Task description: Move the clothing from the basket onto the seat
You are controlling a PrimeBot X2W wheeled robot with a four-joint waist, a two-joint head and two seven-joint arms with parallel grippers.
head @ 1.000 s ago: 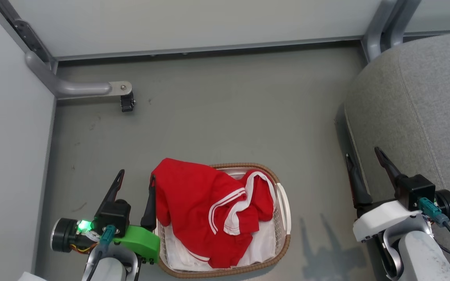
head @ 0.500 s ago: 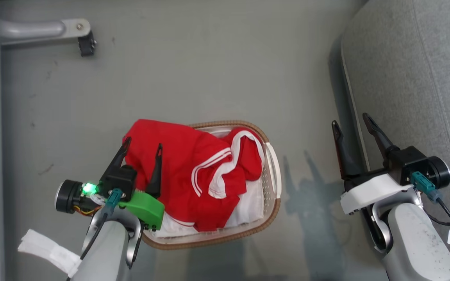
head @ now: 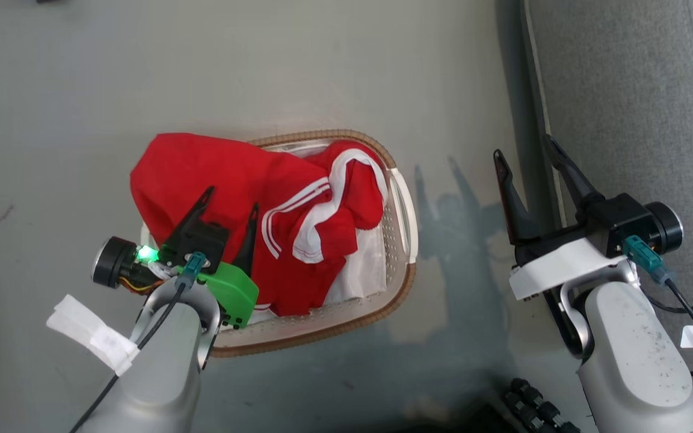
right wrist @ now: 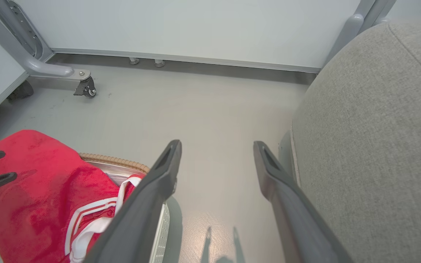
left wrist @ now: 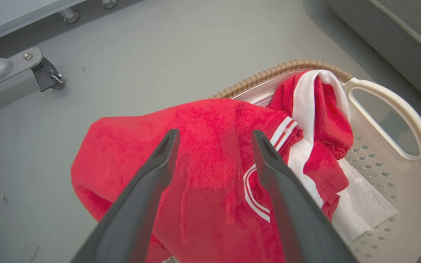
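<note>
Floor: a smooth grey floor [head: 298, 66] with a few dark scuffs carries everything here.
Near right: a black roller wheel of the robot's base stands on the floor.
Near left: a pale grey forearm [head: 160, 373] with a strip of white tape [head: 91, 337] stuck to it.
Left gripper: the left gripper [head: 232, 198], with a green block and a lit green lamp at its base, has its two long dark fingers spread apart over the near-left part of the red fabric. It grips nothing, and whether the tips touch the cloth cannot be told.
Basket: an oval white perforated plastic laundry basket [head: 322, 133] with a brown woven rim stands on the floor left of centre, its white handle loop on the right.
Clothing: soft bright red garments [head: 202, 168] with white stripes and trim are piled in the basket, one fold draped out over the far-left rim.
Liner: a plain white sheet [head: 364, 264] shows beneath the red pile at the basket's near right.
Right gripper: the right gripper [head: 522, 147] is spread open and empty over the floor between basket and seat, well apart from the clothing.
Seat: a large grey woven-fabric seat cushion [head: 635, 90] runs near to far along the right, with a strip of floor between it and the basket.
Far left: a grey metal leg [right wrist: 46, 69] ends in a black castor [right wrist: 86, 87].
Far side: a pale wall panel [right wrist: 196, 25].
</note>
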